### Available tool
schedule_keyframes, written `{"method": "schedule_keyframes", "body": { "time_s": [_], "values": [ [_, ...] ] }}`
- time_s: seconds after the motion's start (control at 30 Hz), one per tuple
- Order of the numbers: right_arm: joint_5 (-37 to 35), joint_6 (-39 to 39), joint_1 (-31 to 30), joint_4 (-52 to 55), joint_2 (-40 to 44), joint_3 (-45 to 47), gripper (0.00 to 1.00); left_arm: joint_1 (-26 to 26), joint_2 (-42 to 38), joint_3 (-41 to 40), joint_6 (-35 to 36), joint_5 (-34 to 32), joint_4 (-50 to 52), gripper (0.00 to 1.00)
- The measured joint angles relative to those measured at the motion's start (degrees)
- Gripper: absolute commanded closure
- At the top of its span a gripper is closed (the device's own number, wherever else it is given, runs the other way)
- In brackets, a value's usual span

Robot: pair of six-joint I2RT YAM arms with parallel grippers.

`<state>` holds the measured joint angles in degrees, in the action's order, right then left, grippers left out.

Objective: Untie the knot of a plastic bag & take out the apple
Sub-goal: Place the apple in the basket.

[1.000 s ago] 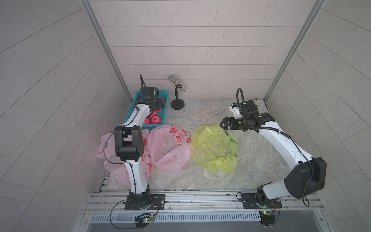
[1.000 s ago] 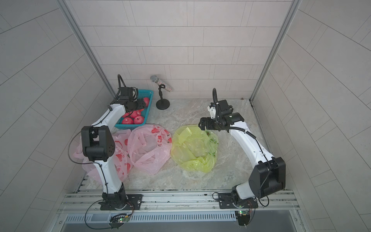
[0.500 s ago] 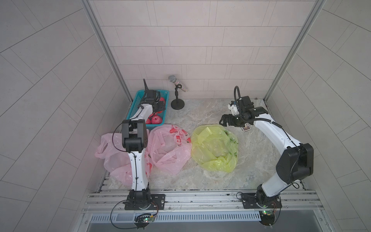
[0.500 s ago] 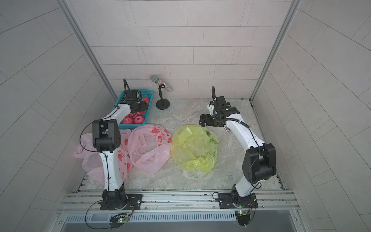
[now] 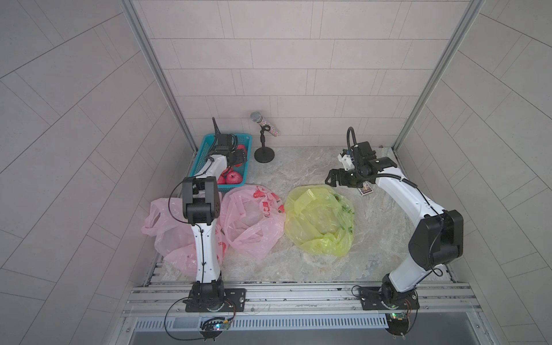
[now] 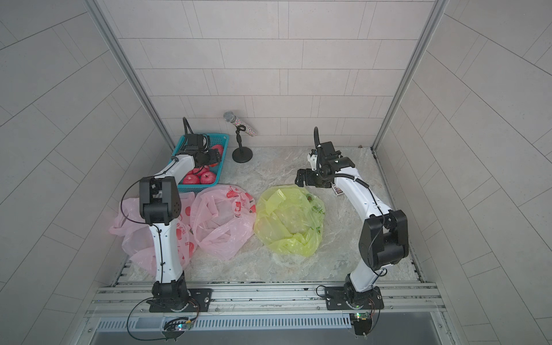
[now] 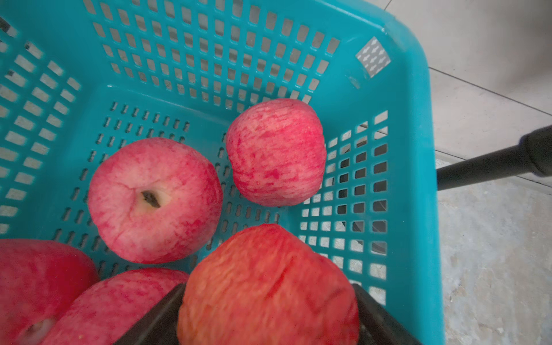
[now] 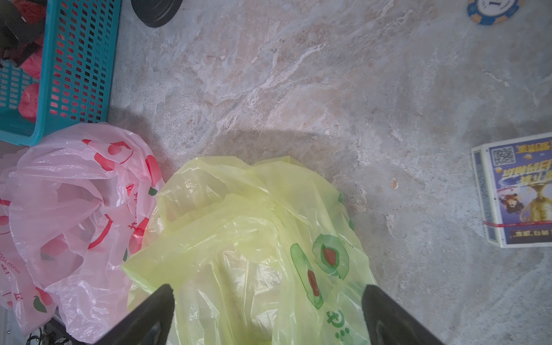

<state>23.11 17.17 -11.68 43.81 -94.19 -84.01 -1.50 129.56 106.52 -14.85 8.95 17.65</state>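
My left gripper [image 5: 240,156] [image 7: 267,288] hangs inside the teal basket [image 5: 248,167] [image 7: 418,149] at the back left. A red apple [image 7: 263,268] fills the gap between its two black fingers; whether they press on it does not show. Several other red apples [image 7: 155,200] lie on the basket floor. The yellow-green plastic bag [image 5: 319,221] [image 8: 239,239] lies crumpled and loose mid-table, and I see no knot on it. My right gripper [image 5: 331,179] [image 8: 268,291] hovers open over the bag's far edge, holding nothing.
Two pink plastic bags [image 5: 254,218] [image 5: 167,233] lie crumpled left of the yellow-green one. A microphone on a stand [image 5: 264,140] is beside the basket. A small card box [image 5: 366,189] [image 8: 516,191] and a poker chip [image 8: 493,9] lie near the right arm. Tiled walls enclose three sides.
The left arm has straightened while its gripper stays over the basket with the apple. The right arm's elbow has shifted; its gripper stays near the yellow-green bag's far edge.
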Motion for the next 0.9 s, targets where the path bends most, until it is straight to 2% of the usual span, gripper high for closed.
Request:
{"method": "schedule_keyframes", "body": {
  "time_s": [0.03,0.07,0.6,0.9],
  "values": [
    [0.0,0.0,0.0,0.0,0.0,0.0,0.0,0.0,0.0,0.0,-0.2,0.0,-0.2,0.02],
    [0.0,0.0,0.0,0.1,0.0,0.0,0.0,0.0,0.0,0.0,0.0,0.0,-0.4,0.0],
    [0.6,0.2,0.0,0.1,0.0,0.0,0.0,0.0,-0.8,-1.4,-0.6,0.3,-2.6,0.0],
    [-1.6,0.2,0.3,0.1,0.0,-0.3,0.0,0.0,-6.3,-2.4,0.6,1.6,-0.4,0.0]
  ]
}}
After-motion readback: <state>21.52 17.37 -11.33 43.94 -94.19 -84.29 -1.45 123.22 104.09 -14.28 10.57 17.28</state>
